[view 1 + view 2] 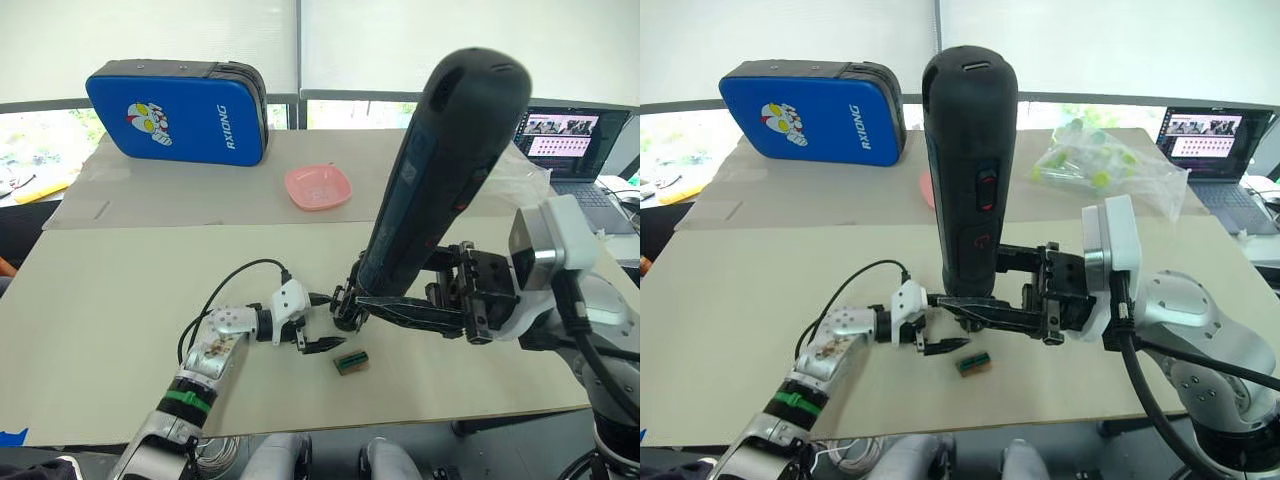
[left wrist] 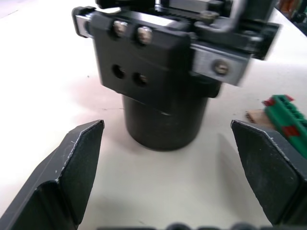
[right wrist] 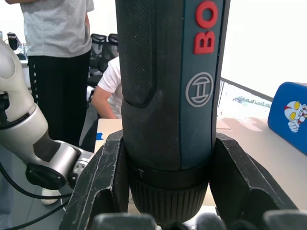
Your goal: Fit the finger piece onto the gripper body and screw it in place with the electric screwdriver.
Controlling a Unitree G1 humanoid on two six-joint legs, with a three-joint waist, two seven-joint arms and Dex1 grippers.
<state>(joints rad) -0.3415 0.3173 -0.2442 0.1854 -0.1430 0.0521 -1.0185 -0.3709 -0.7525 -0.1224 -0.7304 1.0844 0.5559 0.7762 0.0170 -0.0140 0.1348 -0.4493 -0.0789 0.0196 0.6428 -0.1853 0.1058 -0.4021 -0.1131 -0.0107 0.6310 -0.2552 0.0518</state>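
Right wrist view showed the right tool point(image 3: 168, 191) clenched around the electric screwdriver point(image 3: 168, 96), held upright over the bench point(image 1: 120, 300). The left tool point(image 2: 177, 182) stood released, its fingers point(image 2: 72, 167) spread well apart before the gripper body point(image 2: 163, 81) on the bench, a small green-and-brown block point(image 1: 351, 362) just beside it.

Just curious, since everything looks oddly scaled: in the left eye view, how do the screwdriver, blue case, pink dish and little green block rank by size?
1. electric screwdriver, though nearness to the camera inflates it
2. blue case
3. pink dish
4. green block
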